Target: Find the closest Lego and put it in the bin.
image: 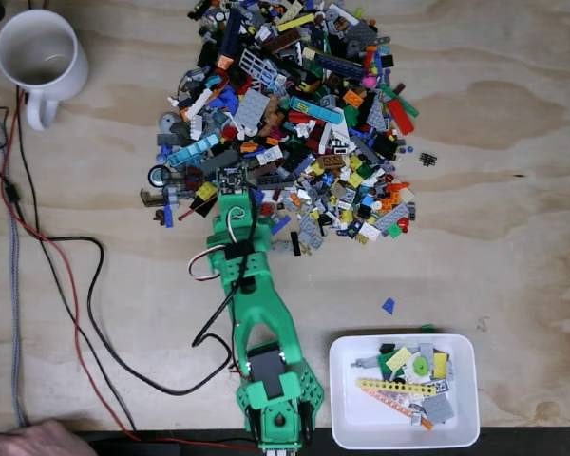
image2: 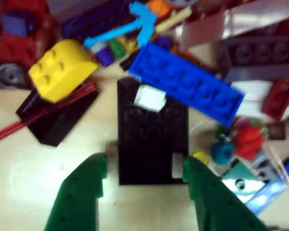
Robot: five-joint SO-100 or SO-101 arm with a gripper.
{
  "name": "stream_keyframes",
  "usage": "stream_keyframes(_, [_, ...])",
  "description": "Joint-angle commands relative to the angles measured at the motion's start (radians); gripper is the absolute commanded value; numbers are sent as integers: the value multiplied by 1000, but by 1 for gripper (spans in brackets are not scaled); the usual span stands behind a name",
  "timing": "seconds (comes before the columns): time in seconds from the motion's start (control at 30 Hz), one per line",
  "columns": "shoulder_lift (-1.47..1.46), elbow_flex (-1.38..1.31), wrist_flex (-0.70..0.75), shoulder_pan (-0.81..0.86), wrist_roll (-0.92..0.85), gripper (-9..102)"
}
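In the wrist view a black Lego plate (image2: 151,130) lies flat at the near edge of the pile, with a small white piece (image2: 149,97) on its far end. My green gripper (image2: 144,166) is open, with one finger on each side of the plate's near end. The right finger (image2: 202,187) is at the plate's edge, and the left finger (image2: 84,187) stands a little apart from it. In the fixed view the gripper (image: 230,182) reaches into the lower left edge of the Lego pile (image: 294,114). The white bin (image: 356,418) sits at the lower right and holds several pieces.
A blue brick (image2: 185,82) lies just beyond the black plate, with a yellow brick (image2: 60,67) on its left. A white mug (image: 38,52) stands at the top left. Cables (image: 66,285) run along the left side. One blue piece (image: 388,306) lies loose above the bin.
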Motion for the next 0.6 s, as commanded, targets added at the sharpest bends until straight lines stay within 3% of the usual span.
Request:
stream_keyframes(0.0, [55,-127,117,6,28,8])
stream_keyframes(0.33, [198,-518,603,48,132,9])
stream_keyframes(0.47, [202,-505,638,55,160,14])
stream_keyframes(0.57, [202,-394,571,25,196,19])
